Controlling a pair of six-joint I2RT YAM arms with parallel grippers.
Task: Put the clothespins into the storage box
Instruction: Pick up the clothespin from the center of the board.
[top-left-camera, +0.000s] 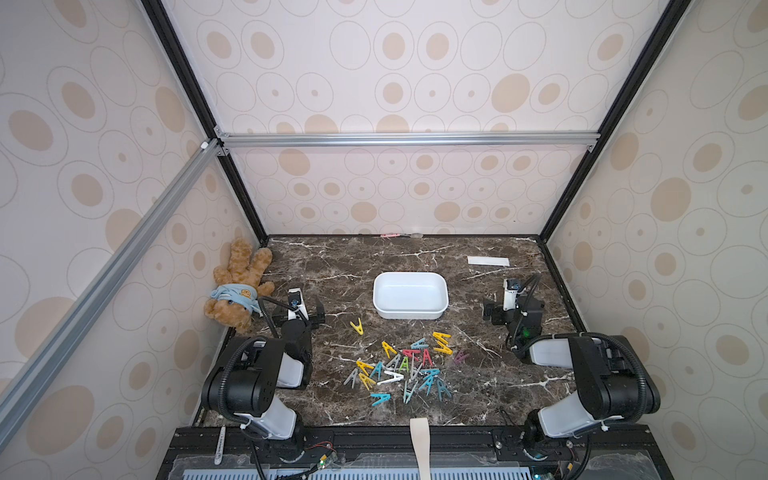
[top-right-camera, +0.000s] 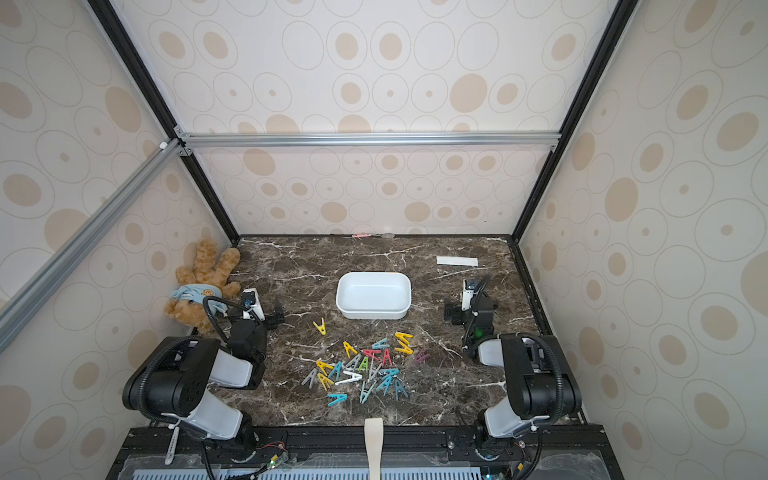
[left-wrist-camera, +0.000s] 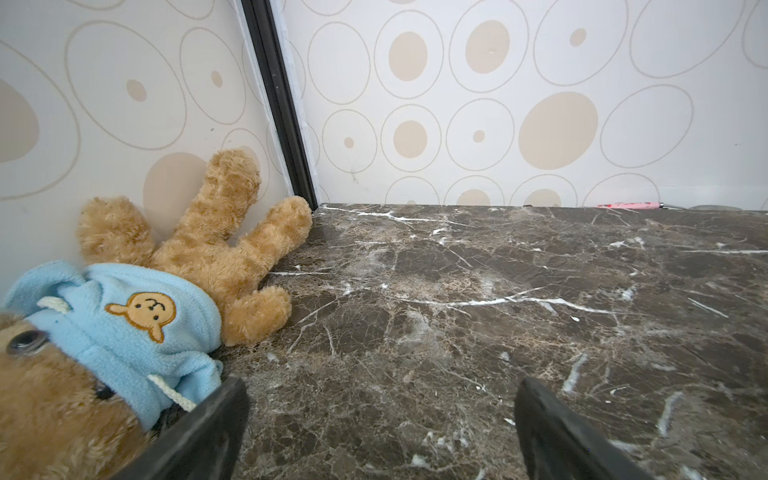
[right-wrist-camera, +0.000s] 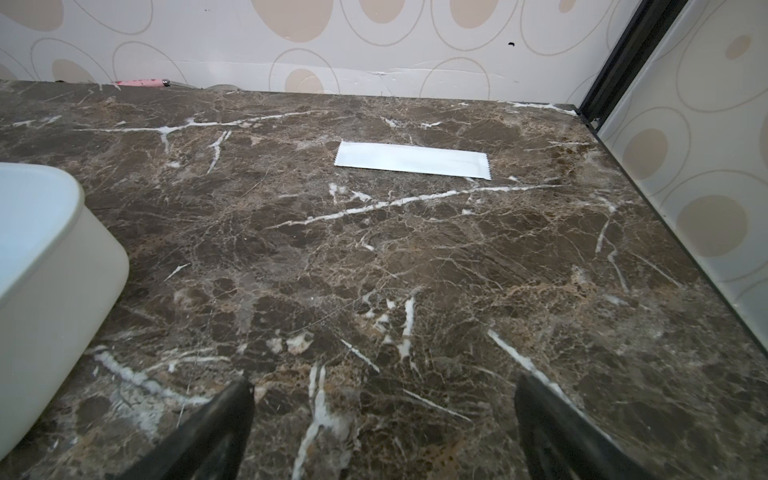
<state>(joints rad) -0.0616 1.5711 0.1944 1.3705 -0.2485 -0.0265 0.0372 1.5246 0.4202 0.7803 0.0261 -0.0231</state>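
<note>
The left pincer (top-left-camera: 301, 318) stands wide, holding nothing, low over the bare worktop (top-left-camera: 332, 270). In its wrist view only the finger ends (left-wrist-camera: 224, 415) show, the rest cut off by the frame. The bear (left-wrist-camera: 124, 316) lies just beside one finger. Whether they touch cannot be told, and its head runs out of the picture.

The right pincer (top-left-camera: 513, 309) is also wide and holds nothing. In its wrist view (right-wrist-camera: 382, 407) there is open marble ahead, and only one corner of the box (right-wrist-camera: 50, 266) shows.

In both top views the box (top-left-camera: 409, 313) sits mid-worktop with nothing in it, the left pincer at its 9 o'clock and the right at its 3 o'clock, each well apart from it. The pins (top-left-camera: 404, 365) lie in a heap at its 6 o'clock. They overlap, so a count is uncertain. One yellow pin (top-left-camera: 356, 327) lies apart at 7 o'clock and a purple pin (top-left-camera: 459, 356) blends into the marble at 5 o'clock.

A white strip (top-left-camera: 488, 261) lies at 1 o'clock. A pink thing (top-left-camera: 390, 235) at the far wall is too small to identify.
</note>
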